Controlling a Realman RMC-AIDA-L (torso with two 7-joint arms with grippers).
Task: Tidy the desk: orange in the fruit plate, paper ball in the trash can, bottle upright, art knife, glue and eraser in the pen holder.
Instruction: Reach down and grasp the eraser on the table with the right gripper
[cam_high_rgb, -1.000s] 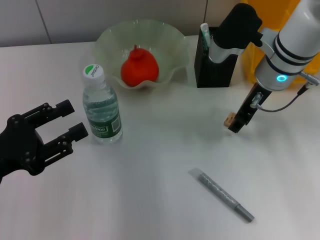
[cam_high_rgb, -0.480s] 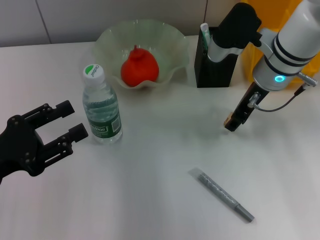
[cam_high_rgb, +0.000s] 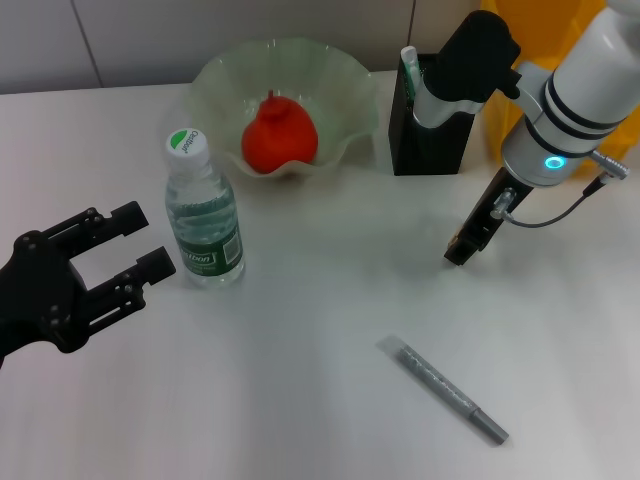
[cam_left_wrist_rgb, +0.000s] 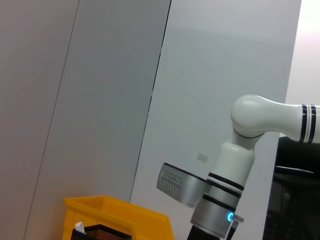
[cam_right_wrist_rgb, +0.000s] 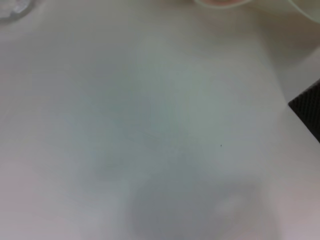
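The right claw (cam_high_rgb: 462, 248) is low over the desk (cam_high_rgb: 300, 400), open around the eraser (cam_high_rgb: 455, 239). The pen holder (cam_high_rgb: 430, 130) sits behind it, up and slightly left. The left claw (cam_high_rgb: 125, 255) hangs wide open beside the bottle (cam_high_rgb: 203, 215).

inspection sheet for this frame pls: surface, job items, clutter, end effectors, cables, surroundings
Surface: white desk, no spills seen.
Job's things: orange in fruit plate; bottle upright; pen holder holds a white item; trash can behind right arm; grey pen-like tool lying loose; eraser barely visible at right end effector's tip.
Clutter: nothing seen.
End effectors: left end effector open, idle beside bottle; right end effector low over the desk.
Cables: grey cable looping off right wrist.
Surroundings: grey wall panels.
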